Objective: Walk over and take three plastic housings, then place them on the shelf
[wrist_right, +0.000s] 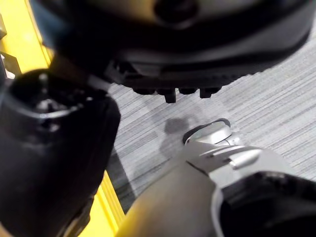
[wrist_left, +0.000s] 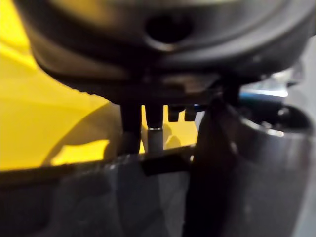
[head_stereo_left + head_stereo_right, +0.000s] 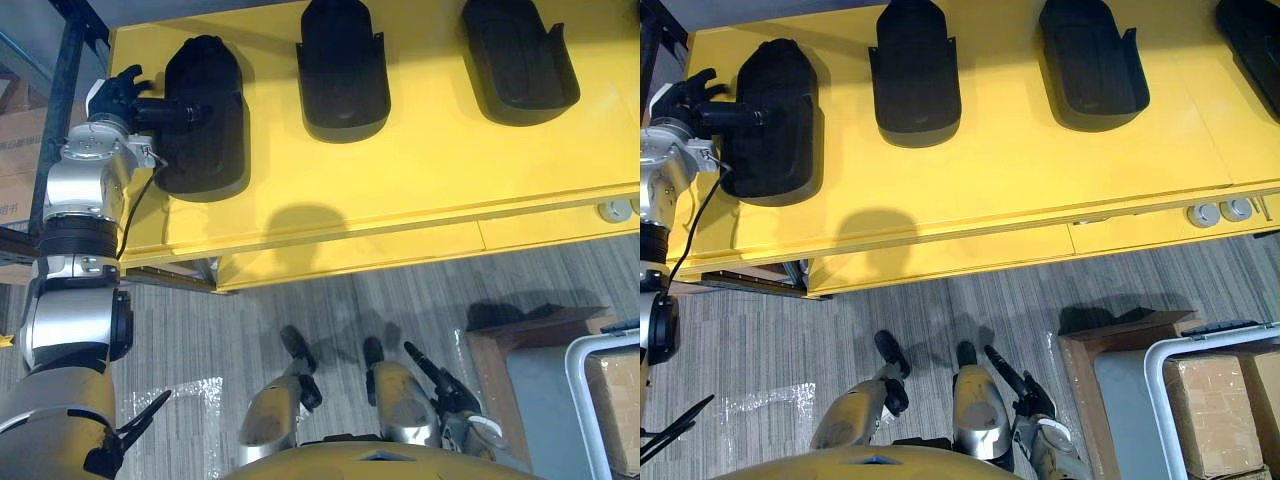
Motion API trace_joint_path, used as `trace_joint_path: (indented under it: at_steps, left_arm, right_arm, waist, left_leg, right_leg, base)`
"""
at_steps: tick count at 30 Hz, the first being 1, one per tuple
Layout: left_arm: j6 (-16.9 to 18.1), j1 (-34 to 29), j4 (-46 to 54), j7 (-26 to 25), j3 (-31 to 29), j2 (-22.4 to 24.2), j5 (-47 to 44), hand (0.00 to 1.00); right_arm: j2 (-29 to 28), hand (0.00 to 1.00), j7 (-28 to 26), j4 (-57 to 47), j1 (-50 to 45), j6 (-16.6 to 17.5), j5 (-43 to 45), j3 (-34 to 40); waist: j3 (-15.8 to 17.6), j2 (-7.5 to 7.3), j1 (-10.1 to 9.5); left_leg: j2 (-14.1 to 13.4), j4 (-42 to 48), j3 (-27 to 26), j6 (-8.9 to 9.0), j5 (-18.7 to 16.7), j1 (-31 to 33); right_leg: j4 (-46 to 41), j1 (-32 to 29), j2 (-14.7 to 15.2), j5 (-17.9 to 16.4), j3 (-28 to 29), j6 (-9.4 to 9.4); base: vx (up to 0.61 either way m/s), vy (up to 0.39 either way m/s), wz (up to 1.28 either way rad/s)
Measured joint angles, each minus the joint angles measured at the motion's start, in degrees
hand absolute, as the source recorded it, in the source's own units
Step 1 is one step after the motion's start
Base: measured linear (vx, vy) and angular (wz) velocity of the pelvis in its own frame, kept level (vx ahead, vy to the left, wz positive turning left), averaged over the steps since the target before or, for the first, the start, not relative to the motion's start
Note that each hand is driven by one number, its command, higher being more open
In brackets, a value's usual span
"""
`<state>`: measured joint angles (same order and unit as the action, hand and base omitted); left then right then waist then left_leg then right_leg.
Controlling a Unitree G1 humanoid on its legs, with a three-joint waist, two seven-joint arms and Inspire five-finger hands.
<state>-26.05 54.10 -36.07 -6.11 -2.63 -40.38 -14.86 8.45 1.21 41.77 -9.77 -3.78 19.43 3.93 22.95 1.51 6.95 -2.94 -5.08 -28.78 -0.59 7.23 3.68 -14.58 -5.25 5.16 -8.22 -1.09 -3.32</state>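
Yellow tabletop (image 3: 400,190), black housings (image 3: 343,75) laid in a row. At 10 o'clock the left hand (image 3: 120,92) is open, fingers spread, thumb over the leftmost housing (image 3: 210,140). At 5 o'clock the right hand (image 3: 440,385) is hung, fingers loose. First pick-up seems begun; a closed grasp is needed next.

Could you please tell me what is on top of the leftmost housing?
The left hand's thumb reaches over the leftmost housing; whatever is under the housing is covered.
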Motion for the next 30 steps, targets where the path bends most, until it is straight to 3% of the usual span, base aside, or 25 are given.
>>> trace_joint_path:
  at_steps: [4, 7, 11, 13, 16, 19, 22, 26, 27, 30]
  left_arm:
    - [1.5, 0.0, 0.1, -3.9, 1.1, 1.0, -0.7, 1.00]
    - [5.0, -0.2, 0.2, -6.6, 2.8, 2.7, -0.8, 1.00]
    - [14.6, -4.6, 5.4, -8.6, 3.5, 4.8, -13.1, 1.00]
    - [20.7, -9.1, 11.5, -6.5, 3.4, 8.3, -23.3, 1.00]
    - [27.0, -14.8, 17.2, -1.9, 3.4, 12.7, -31.5, 1.00]
    - [31.5, -18.4, 21.5, 1.2, 3.3, 16.0, -34.3, 1.00]
    - [33.8, -22.9, 29.1, 3.2, 3.3, 18.6, -34.1, 1.00]
    - [36.8, -29.0, 39.3, 3.6, 3.2, 21.8, -31.2, 1.00]
    - [37.6, -31.2, 41.9, 3.4, 3.2, 22.6, -28.6, 0.00]
    - [39.0, -37.6, 48.8, 1.8, 3.6, 25.6, -19.8, 0.00]
  right_arm:
    - [-0.5, 1.00, 1.8, 0.1, -1.3, 1.7, -1.0, 0.1]
    - [-1.6, 1.00, 2.2, 0.1, -1.8, 2.4, -1.1, 1.1]
    - [-3.0, 1.00, 2.3, 0.5, -2.7, 3.3, -1.2, 2.6]
    - [-4.0, 1.00, 2.4, 2.5, -2.9, 3.4, -3.0, 4.8]
    - [-4.2, 1.00, 3.1, 3.6, -3.0, 3.3, -5.6, 5.1]
    - [-4.2, 1.00, 3.2, 3.8, -2.9, 3.3, -5.7, 5.7]
    - [-4.1, 1.00, 3.2, 5.0, -3.0, 3.2, -5.6, 6.7]
    - [-4.2, 1.00, 3.3, 6.0, -3.2, 3.1, -5.6, 6.8]
    - [-4.3, 1.00, 3.5, 6.3, -3.2, 3.1, -5.6, 6.8]
    - [-4.7, 1.00, 4.4, 6.8, -4.0, 3.0, -5.5, 6.8]
  waist:
    - [-0.1, -0.18, 0.23]
    - [-0.5, -0.76, -0.04]
    - [-2.1, -1.48, -0.13]
    - [-4.8, -1.55, -0.34]
    - [-7.9, -1.57, -0.33]
    - [-9.9, -0.67, -0.35]
    - [-11.6, 0.12, -0.34]
    - [-12.7, 0.03, -0.74]
    - [-13.2, -0.11, -0.82]
    - [-14.0, -0.64, -1.56]
  left_leg:
    - [0.0, 0.0, -0.2, -0.12, -0.5, -1.0]
    - [0.2, 0.0, 0.2, -0.35, -0.5, -1.9]
    - [0.4, 0.0, 1.0, -0.59, -0.2, -3.4]
    - [0.4, 0.2, 1.7, -0.58, -0.2, -3.5]
    - [0.4, 0.0, 2.5, -0.47, -0.3, -4.7]
    - [0.2, -0.1, 2.7, -0.24, -0.3, -5.1]
    - [0.2, -0.1, 3.2, 0.28, -0.7, -5.3]
    - [0.2, -0.1, 3.3, 0.26, -0.7, -5.8]
    - [0.3, -0.1, 3.4, 0.26, -0.7, -5.9]
    - [0.4, -0.1, 3.8, 0.25, -0.7, -6.2]
  right_leg:
    - [2.2, 2.0, 0.0, 0.8, 0.0, -0.12]
    - [2.9, 3.5, 0.0, 0.8, -0.1, -0.13]
    - [4.1, 5.7, 0.0, 0.8, -0.3, -0.13]
    - [5.0, 6.6, -0.1, 0.8, -0.7, -0.13]
    - [6.0, 8.5, -0.3, 0.8, -0.9, -0.11]
    - [6.4, 9.1, -0.4, 1.0, -1.1, 0.19]
    - [7.2, 9.8, -0.4, 1.5, -1.6, 0.15]
    - [8.1, 10.8, -0.4, 2.1, -1.8, 0.03]
    - [8.6, 11.1, -0.3, 2.4, -1.9, 0.01]
    - [9.9, 12.4, -0.2, 3.0, -2.6, -0.08]
  base:
    - [0.06, 0.005, -0.01]
    - [0.06, 0.005, 0.04]
    - [0.05, -0.006, 0.08]
    - [0.07, -0.013, 0.14]
    - [0.05, -0.016, 0.07]
    - [0.00, 0.000, 0.00]
    - [-0.03, 0.017, 0.06]
    - [-0.01, 0.013, 0.01]
    - [-0.01, 0.032, 0.02]
    - [-0.01, 0.033, 0.08]
